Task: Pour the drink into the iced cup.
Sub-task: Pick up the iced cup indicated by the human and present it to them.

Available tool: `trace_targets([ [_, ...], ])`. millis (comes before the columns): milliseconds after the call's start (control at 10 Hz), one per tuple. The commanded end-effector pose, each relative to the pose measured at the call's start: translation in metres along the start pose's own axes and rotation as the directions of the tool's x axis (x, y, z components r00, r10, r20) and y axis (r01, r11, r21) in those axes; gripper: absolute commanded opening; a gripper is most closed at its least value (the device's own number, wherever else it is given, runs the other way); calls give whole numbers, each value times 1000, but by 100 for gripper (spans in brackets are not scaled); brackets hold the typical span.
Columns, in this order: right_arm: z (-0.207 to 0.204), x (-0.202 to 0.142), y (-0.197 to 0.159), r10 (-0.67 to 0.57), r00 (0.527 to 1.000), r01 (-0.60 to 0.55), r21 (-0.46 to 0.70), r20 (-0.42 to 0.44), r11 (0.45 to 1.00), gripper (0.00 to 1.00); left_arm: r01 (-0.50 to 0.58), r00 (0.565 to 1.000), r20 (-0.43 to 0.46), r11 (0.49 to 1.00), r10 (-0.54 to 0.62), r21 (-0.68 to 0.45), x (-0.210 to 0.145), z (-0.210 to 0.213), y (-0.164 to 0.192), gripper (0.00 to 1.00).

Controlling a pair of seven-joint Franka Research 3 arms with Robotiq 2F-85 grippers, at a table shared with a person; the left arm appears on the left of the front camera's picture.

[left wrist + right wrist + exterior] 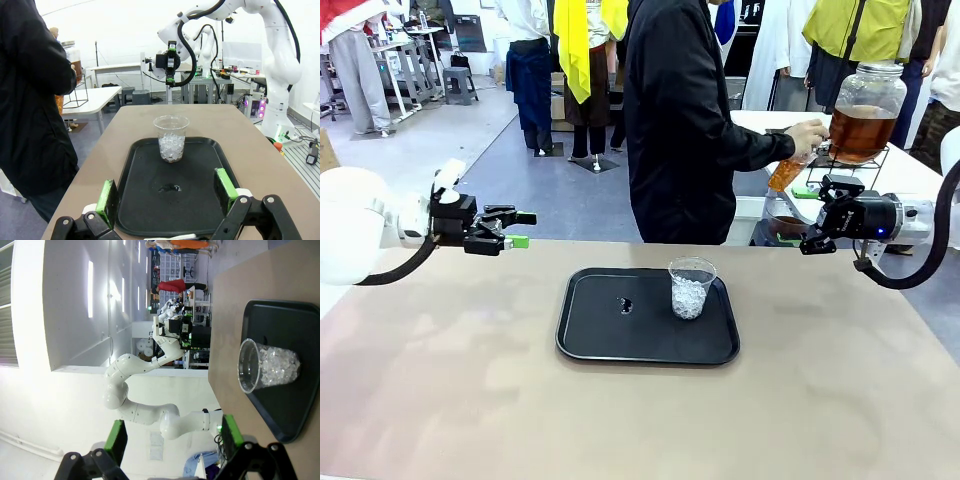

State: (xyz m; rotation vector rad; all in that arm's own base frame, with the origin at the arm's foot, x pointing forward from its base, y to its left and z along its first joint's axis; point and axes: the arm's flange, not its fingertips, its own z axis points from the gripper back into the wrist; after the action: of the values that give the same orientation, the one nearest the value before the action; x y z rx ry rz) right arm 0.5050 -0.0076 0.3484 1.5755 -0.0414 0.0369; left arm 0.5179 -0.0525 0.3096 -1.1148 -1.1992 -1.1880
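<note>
Two released claws, left claw (523, 229), right claw (815, 216), iced cup (691, 288) upright on tray (600, 335), drink (860, 132) in upright jar (880, 86).

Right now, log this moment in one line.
left tool: open, left of tray | right tool: open, right of tray | iced cup: upright on tray, ice only | hand: holds amber cup at jar

You get bright, even light in the front view. The surface (470, 400) carries only soft pale patches, the tray (600, 335) has a dull sheen, and the cup (691, 287) stays sharp. In the left wrist view the wall (125, 30) at 12 o'clock burns out white. The right wrist view glares at 9 o'clock, and straight lines bow toward its edges.
</note>
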Motion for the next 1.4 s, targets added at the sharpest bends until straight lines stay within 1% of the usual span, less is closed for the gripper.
trace_targets([
  [0, -1, 0, 2, 4, 1000, -4, -3, 3, 1000, 100, 3, 1000, 6, 1000, -3, 10, 3, -2, 0, 100],
  [1300, -1, 0, 2, 4, 1000, -4, -3, 3, 1000, 100, 3, 1000, 6, 1000, -3, 10, 3, -2, 0, 100],
])
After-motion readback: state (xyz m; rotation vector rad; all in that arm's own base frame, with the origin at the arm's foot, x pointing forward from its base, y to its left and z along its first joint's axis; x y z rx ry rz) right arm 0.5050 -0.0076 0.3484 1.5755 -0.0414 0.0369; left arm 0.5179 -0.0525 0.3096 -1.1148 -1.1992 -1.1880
